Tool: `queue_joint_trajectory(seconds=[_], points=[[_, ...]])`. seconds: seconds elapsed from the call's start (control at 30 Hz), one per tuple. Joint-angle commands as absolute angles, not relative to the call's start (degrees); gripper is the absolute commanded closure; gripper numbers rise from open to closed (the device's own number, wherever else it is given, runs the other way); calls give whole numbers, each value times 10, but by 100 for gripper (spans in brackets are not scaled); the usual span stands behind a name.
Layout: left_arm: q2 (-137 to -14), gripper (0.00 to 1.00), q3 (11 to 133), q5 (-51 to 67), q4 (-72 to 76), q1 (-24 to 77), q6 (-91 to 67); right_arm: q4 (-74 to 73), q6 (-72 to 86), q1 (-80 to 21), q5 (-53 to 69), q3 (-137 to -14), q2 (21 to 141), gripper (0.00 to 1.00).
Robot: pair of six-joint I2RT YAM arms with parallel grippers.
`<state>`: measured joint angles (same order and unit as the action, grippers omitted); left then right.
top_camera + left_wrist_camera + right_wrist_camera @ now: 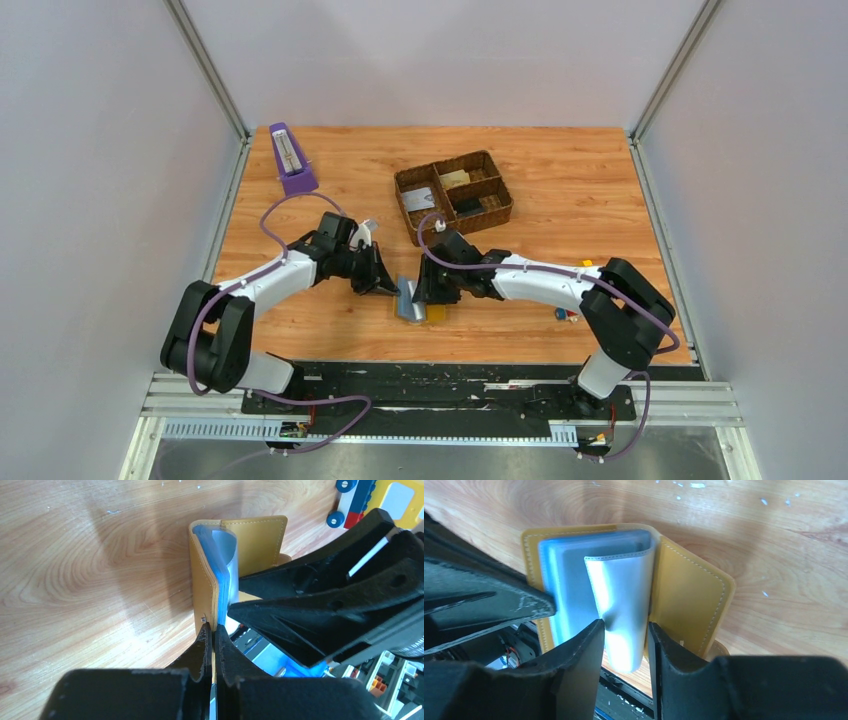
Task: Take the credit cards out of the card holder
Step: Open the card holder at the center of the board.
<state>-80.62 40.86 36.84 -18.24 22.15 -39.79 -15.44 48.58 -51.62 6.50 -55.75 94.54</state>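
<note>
Tabletop (560,180): left tool (212,630) pinches card holder (260,535) cover, right tool (626,630) is part open at inner pocket (624,590).

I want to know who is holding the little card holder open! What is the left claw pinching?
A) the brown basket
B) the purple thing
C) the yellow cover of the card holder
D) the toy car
C: the left wrist view shows the left claw shut tight on the edge of the card holder, right on its yellow cover.
</note>
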Motion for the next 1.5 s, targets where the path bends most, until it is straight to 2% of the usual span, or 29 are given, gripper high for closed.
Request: queue_joint_trajectory(seconds=[0.0, 0.17, 0.3, 0.43, 0.53, 0.9, 1.17, 1.47], points=[[-776, 100, 416, 388, -174, 225, -403, -154, 485, -518, 28, -550, 937, 64], [-782, 100, 415, 388, -178, 225, -397, -210, 498, -518, -32, -557, 925, 67], [-781, 94, 413, 385, -185, 225, -393, -283, 506, -518, -73, -589, 916, 67], [-780, 94, 414, 381, -189, 225, -389, -304, 507, -520, -68, -614, 891, 65], [-783, 100, 414, 388, -187, 225, -390, -276, 495, -527, -41, -620, 874, 65], [-782, 100, 410, 383, -192, 227, -395, -100, 499, -530, 93, -583, 880, 66], [-779, 100, 409, 382, -192, 229, -398, -94, 505, -531, 99, -583, 928, 58], [-779, 100, 407, 380, -193, 229, -397, -90, 510, -531, 106, -564, 947, 63]])
